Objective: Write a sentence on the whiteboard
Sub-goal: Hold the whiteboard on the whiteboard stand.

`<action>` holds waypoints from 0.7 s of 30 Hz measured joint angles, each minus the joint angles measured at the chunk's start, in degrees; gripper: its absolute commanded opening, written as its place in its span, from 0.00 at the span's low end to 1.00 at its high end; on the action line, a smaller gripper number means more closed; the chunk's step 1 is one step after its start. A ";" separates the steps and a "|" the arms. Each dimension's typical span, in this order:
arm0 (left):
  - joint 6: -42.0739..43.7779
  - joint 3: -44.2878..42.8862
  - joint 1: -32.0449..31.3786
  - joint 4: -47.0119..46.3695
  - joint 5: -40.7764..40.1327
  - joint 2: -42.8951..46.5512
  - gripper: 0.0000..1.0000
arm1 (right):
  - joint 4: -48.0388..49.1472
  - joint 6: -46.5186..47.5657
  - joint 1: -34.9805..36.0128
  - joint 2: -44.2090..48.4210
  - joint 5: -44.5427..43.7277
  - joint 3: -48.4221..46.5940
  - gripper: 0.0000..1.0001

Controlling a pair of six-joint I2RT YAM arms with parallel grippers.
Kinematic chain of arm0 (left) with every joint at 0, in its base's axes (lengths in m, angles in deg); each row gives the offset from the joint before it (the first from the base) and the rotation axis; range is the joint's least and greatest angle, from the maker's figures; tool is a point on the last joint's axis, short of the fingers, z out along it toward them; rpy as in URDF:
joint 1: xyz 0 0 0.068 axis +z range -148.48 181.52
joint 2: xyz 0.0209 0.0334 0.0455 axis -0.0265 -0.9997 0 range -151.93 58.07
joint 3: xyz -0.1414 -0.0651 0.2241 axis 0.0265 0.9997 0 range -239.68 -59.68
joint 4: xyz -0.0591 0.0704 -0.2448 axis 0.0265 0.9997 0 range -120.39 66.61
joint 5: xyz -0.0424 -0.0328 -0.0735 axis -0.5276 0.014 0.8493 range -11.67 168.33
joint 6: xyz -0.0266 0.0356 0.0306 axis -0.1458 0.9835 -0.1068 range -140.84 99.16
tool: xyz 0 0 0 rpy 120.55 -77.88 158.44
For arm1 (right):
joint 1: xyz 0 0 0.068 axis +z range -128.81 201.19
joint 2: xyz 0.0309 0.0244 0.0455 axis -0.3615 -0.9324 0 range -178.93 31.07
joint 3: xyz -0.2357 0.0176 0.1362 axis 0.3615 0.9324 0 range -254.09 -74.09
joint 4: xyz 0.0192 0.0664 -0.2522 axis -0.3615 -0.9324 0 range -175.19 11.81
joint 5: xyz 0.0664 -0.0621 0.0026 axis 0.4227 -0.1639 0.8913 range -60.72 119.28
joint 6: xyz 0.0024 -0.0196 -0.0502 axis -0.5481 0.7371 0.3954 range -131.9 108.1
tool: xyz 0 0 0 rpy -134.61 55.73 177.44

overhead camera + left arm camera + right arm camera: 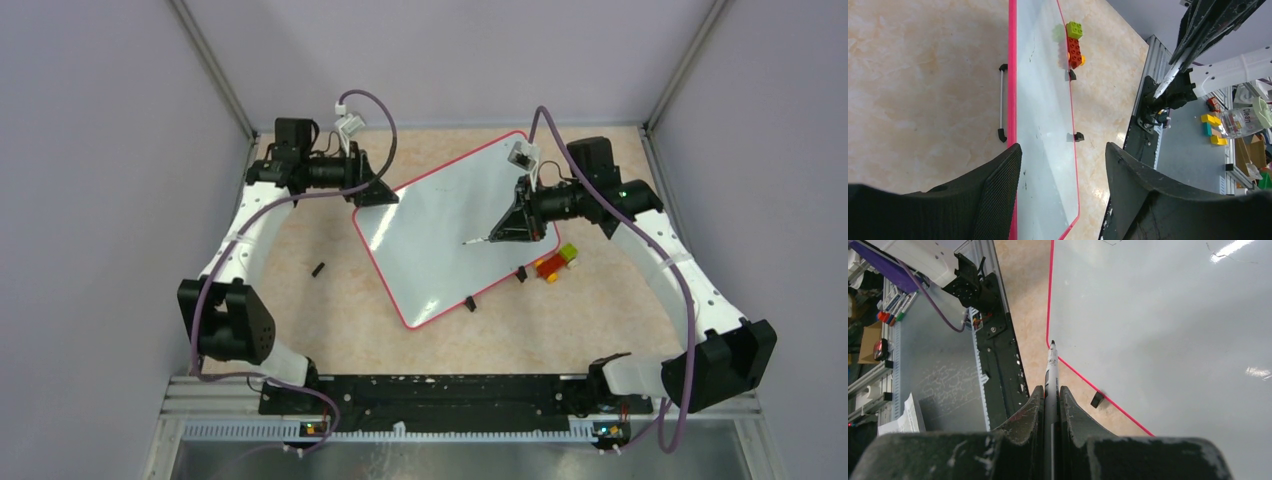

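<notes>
right gripper point(1050, 390) clamped on black marker point(1051, 362) | left gripper point(1063, 146) open over far-left corner of whiteboard point(430, 230) | whiteboard propped at a tilt mid-table, no lettering visible | tip: steady the board, lower marker gently, light even strokes

The whiteboard point(430, 250) point(1043, 125) point(1173, 340) stands tilted on the table point(330, 320), turned at a slant. It is a large, glossy white rectangle with a thin red-pink frame and rounded corners, and its surface catches bright glare. One long edge carries two small black feet point(470, 303) point(1078, 136) and faces the brick stack point(555, 262) point(1074, 45). The foot nearer the brick stack lies just beside it, and the other sits farther along the same edge. Behind the long edge away from the brick stack is a thin metal bar with black ends. A few thin dark strokes point(1217, 248) show on the white surface, too small to read.
</notes>
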 measured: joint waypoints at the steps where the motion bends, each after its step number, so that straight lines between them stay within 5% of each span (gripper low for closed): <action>1: 0.04 -0.44 -0.26 0.02 -0.11 -0.57 0.66 | -0.04 0.11 0.00 0.00 0.00 0.00 0.00; 13: -0.48 -3.93 -0.98 -2.08 -4.70 -3.43 0.62 | -1.79 1.36 0.02 0.00 0.00 0.00 0.00; 21: 0.00 -4.85 -1.75 -2.19 -5.38 -5.86 0.47 | -2.01 1.77 0.02 0.00 0.00 0.00 0.00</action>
